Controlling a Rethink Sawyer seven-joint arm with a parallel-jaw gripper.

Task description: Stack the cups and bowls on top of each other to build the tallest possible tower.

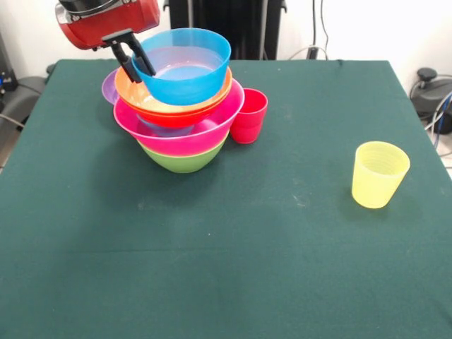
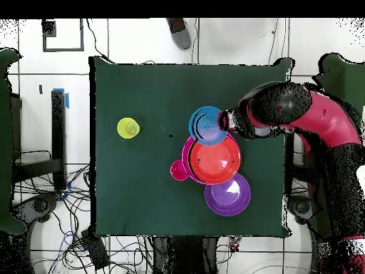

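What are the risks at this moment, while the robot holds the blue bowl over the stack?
1. The hand grips the blue bowl only at one edge of its rim, so the bowl may tilt or slip.
2. The blue bowl sits off-centre over the orange bowl; if released here, it may slide off.
3. The tower already leans unevenly, and the red cup stands right beside it; a push might topple both.

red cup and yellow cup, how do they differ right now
The red cup is solid glossy red; the yellow cup is see-through yellow with faint ribs. The red cup sits right beside the stack of bowls, partly hidden behind the pink one, while the yellow cup stands alone, far from the stack. Both are upright on the table with their openings up, and only the red one is stacked.
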